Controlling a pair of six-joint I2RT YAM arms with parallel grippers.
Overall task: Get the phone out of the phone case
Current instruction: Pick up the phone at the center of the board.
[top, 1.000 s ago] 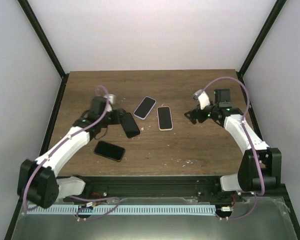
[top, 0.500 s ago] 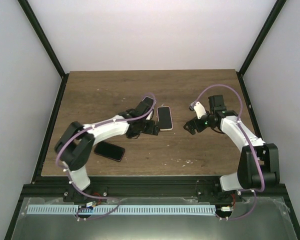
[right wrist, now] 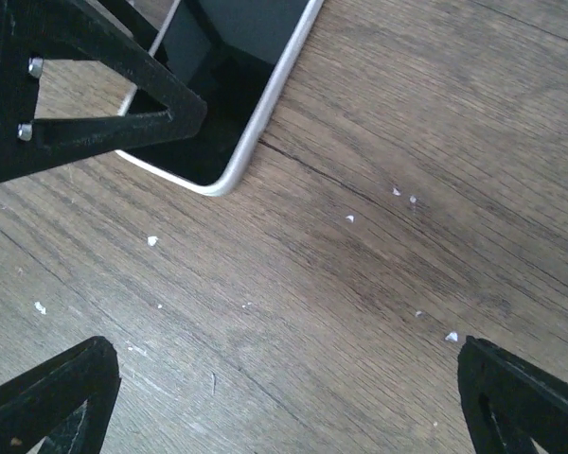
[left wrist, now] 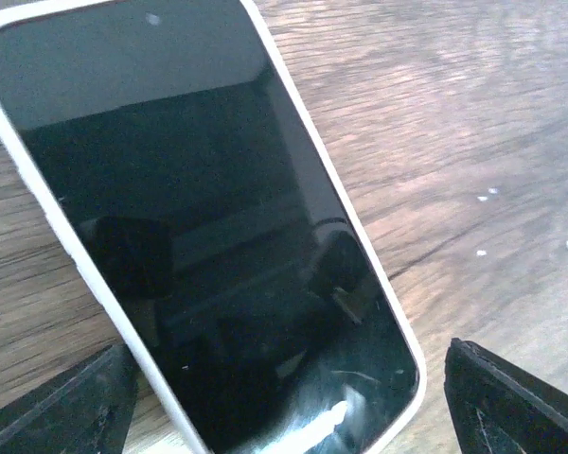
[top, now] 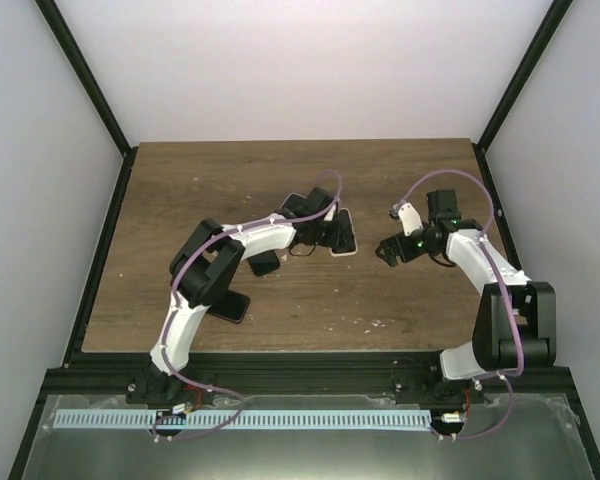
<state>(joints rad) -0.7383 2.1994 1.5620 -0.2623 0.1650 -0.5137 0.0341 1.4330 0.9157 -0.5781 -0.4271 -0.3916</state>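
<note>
A phone with a dark screen in a white case lies flat on the wooden table, right of centre. My left gripper is right over it. In the left wrist view the phone fills the frame and the open left gripper has one finger on each side of the phone's near end, not closed on it. My right gripper is open just right of the phone, over bare wood. The right wrist view shows the phone's corner and the left gripper's black fingers.
A bare black phone lies left of centre and another black phone lies nearer the front, both partly under the left arm. A phone in a pale case peeks out behind the left wrist. White crumbs dot the wood.
My left arm has swung right, from the black phone at the left to over the white-cased phone. My right gripper has shifted slightly, staying beside that phone.
</note>
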